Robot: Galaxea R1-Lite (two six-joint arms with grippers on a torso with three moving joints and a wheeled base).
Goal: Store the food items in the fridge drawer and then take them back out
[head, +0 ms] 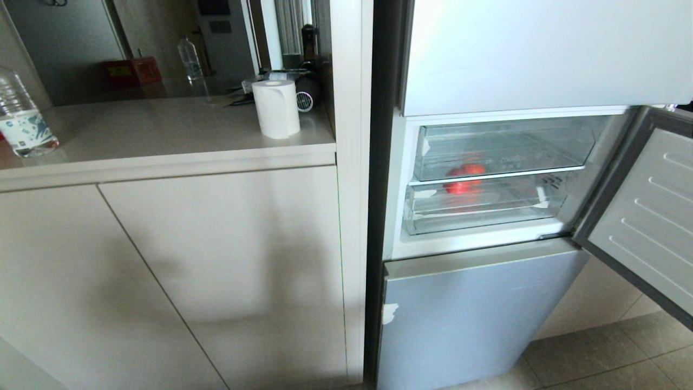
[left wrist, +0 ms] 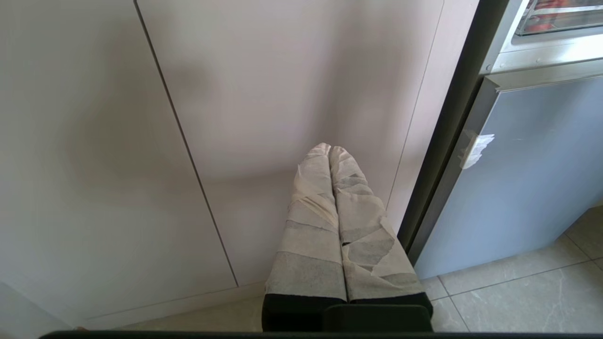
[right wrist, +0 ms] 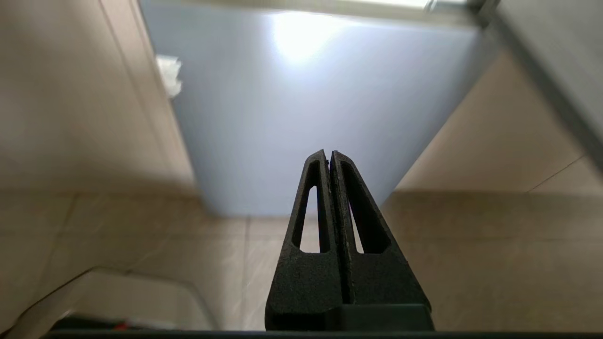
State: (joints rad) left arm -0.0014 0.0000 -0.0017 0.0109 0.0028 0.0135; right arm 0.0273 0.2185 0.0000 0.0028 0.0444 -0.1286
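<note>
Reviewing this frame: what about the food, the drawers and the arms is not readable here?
- Food items: head view, a red smear behind the clear drawer fronts; count and which drawer unclear.
- Fridge drawer: its floor is hidden behind the reflective front.
- Left wrist view: the drawers are cut by the picture's edge.
- Left gripper, right gripper: both shut, low by the cabinet and the lower fridge door; neither shows in the head view.

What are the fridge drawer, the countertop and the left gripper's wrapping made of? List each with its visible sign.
Fridge drawer: clear, glossy plastic by the look; red food shows through its front.
Countertop: smooth beige slab, faintly reflective; stone or laminate, cannot tell.
Left gripper: fingers wrapped in matte, papery tape, likely masking tape, with overlapping creased strips.
</note>
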